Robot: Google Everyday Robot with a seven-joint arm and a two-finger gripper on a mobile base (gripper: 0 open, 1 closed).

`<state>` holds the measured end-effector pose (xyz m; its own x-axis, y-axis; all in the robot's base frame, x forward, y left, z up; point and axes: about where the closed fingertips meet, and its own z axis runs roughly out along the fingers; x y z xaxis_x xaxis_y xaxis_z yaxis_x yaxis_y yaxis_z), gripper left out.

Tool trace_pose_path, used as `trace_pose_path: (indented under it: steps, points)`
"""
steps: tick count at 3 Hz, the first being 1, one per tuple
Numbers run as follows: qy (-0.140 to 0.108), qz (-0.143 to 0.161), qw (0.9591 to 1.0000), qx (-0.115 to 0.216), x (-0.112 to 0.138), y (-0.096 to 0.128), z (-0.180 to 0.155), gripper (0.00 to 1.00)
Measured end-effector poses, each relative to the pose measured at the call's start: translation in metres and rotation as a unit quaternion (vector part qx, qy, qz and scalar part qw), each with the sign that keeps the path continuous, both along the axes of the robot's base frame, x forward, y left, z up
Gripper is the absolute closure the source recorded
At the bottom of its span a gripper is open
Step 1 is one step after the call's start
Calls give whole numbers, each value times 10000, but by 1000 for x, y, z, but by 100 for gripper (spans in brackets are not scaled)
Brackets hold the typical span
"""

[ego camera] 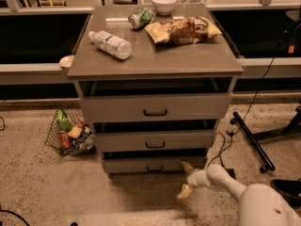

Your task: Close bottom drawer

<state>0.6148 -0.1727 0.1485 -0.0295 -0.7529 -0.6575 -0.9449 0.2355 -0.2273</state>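
Note:
The bottom drawer (153,165) is the lowest of three grey-brown drawers in the cabinet. Its low flat front with a small dark handle (154,168) sits nearly flush, about level with the middle drawer's front. My gripper (186,179) is at the end of a white arm coming from the lower right. It sits just below the drawer front's right end, close to the floor. Its two tan fingers (188,166) are spread apart and hold nothing.
The cabinet top (141,55) holds a plastic bottle (111,44), a can (140,18), a white bowl (163,3) and a snack bag (182,30). A wire basket (70,132) of items stands on the floor at left. Cables and a black stand leg (253,141) lie at right.

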Motion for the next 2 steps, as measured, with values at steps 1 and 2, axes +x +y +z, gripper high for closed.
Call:
trace_pose_path:
  steps: [1,2]
  points:
    - [50,22,9997,230,5,-5,-6,0]
    - [97,163,9990,393,4,-5,-7,0]
